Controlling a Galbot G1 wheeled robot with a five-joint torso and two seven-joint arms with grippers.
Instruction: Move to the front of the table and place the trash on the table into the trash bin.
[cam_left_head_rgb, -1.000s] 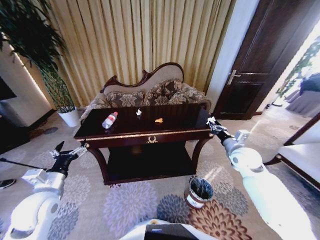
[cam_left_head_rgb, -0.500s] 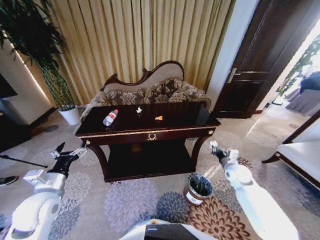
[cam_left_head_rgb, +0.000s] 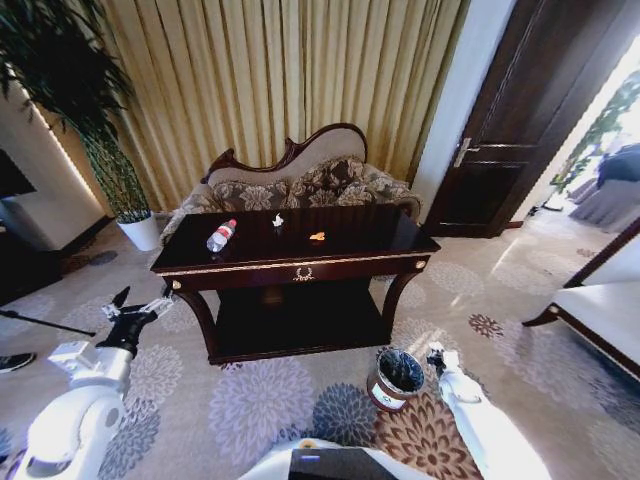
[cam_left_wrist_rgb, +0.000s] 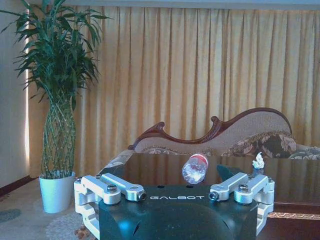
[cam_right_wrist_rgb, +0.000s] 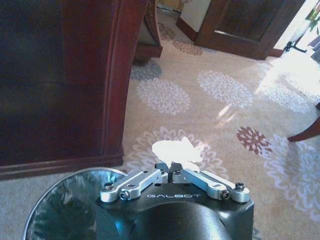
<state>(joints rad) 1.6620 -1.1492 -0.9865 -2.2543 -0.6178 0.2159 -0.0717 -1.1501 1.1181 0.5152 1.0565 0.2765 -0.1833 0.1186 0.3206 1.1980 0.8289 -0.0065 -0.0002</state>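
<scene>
The dark glossy table (cam_left_head_rgb: 350, 262) stands ahead of me. On its top lie a clear bottle with a red label (cam_left_head_rgb: 220, 236) (cam_left_wrist_rgb: 194, 167), a small white scrap (cam_left_head_rgb: 277, 221) (cam_left_wrist_rgb: 258, 161) and an orange scrap (cam_left_head_rgb: 317, 237). The brown trash bin (cam_left_head_rgb: 398, 378) (cam_right_wrist_rgb: 60, 210) with its black liner stands on the carpet by the table's right front leg. My right gripper (cam_left_head_rgb: 437, 355) (cam_right_wrist_rgb: 170, 169) hangs low beside the bin's rim, shut on a crumpled white scrap (cam_right_wrist_rgb: 175, 151). My left gripper (cam_left_head_rgb: 125, 318) (cam_left_wrist_rgb: 175, 192) is open, held off the table's left end.
A floral sofa (cam_left_head_rgb: 300, 185) sits behind the table before gold curtains. A potted plant (cam_left_head_rgb: 125, 190) stands at the far left and a dark door (cam_left_head_rgb: 510, 140) at the right. Another dark furniture edge (cam_left_head_rgb: 590, 300) juts in at the right. Patterned carpet lies around the bin.
My right arm has swung down from the table's right end to the bin's side, carrying the crumpled white scrap. The left arm has barely moved.
</scene>
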